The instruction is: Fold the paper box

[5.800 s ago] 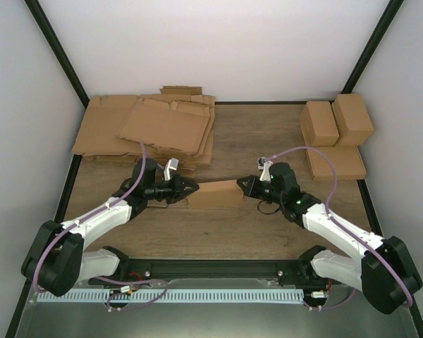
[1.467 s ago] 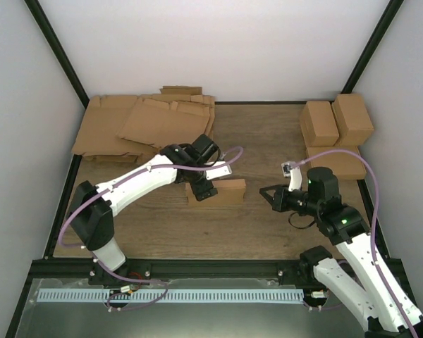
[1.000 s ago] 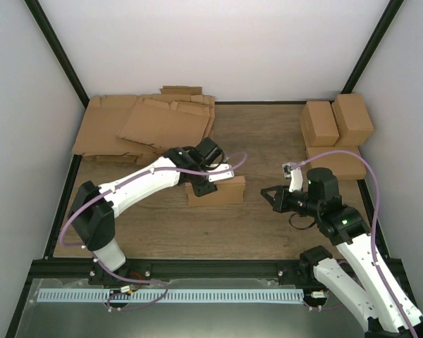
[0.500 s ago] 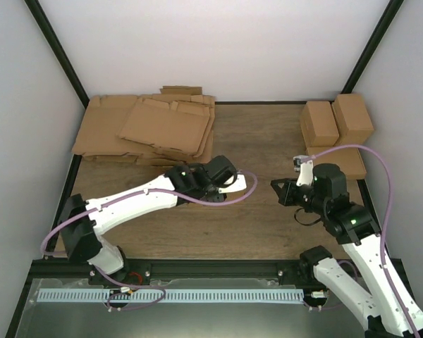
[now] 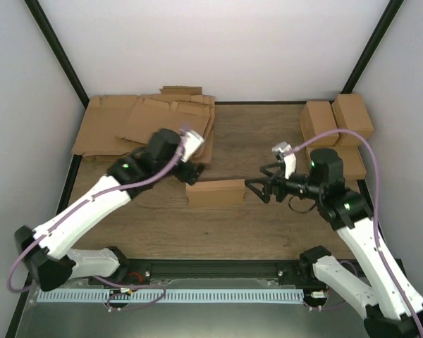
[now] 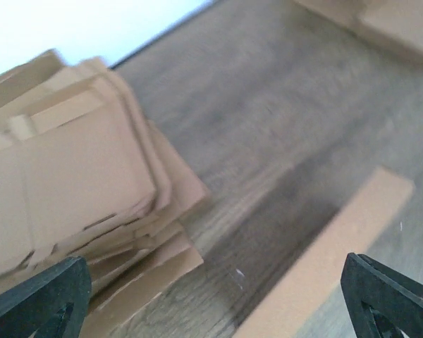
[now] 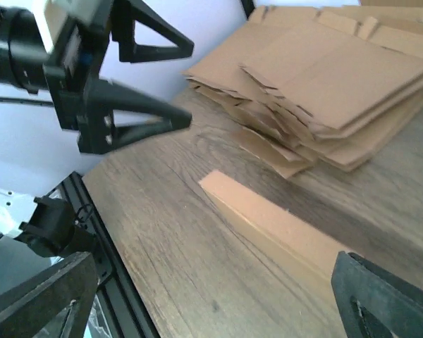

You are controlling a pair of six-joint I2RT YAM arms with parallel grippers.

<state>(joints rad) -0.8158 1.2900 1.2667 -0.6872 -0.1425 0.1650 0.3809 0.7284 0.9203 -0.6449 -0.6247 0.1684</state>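
On table [image 5: 268, 141], four paper boxes [image 5: 216, 191], one pile [image 5: 151, 127]

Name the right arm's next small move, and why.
Probably ease the right gripper onto the near end of the paper box and close: it looks folded, this and the left gripper stand open off it, and similar boxes sit far right.

Top camera looks down; both wrist cameras see the paper box [image 5: 216, 191].
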